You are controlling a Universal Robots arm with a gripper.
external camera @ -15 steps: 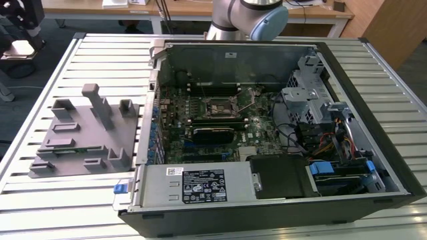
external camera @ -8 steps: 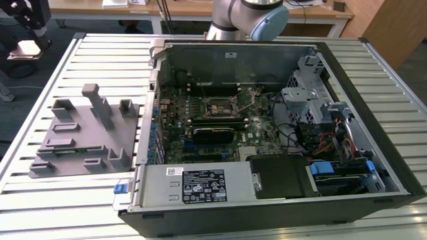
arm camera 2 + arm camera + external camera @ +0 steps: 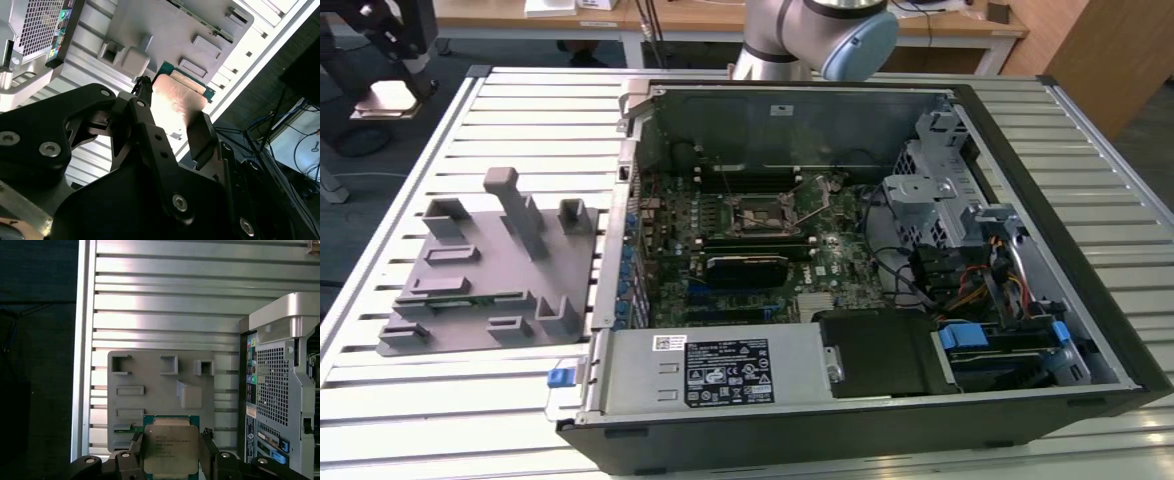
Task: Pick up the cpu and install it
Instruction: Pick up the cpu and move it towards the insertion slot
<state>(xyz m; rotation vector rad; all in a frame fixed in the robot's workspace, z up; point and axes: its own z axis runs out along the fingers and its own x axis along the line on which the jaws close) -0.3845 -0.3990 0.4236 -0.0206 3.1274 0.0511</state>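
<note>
Between the two black fingers [image 3: 207, 452] of the end effector [image 3: 172, 449], the cpu [image 3: 169, 454] sat pinched by its opposite edges. Its silvery top plate faced the first wrist view, with a strip of green board peeking out along one side. So the end effector was clenched on the chip, no doubt there. In the second wrist view the cpu [image 3: 177, 100] looked coppery in the glare (lighting, I guess), with the end effector [image 3: 176, 122] gripping it on both sides. Behind it in both wrist views was the grey fixture plate [image 3: 160, 385] with its blocks and pockets. The plate lay flat on the slatted metal bench [image 3: 160, 290], just beside the back of the computer case [image 3: 280, 390]. In the exterior view, the case [image 3: 1067, 330] lay open on its side on the bench [image 3: 520, 110], motherboard [image 3: 841, 270] facing up and the black socket [image 3: 767, 215] near the middle. The fixture plate [image 3: 467, 290] sat to the exterior view's left of it, and the arm [image 3: 814, 40] rose behind the case.
</note>
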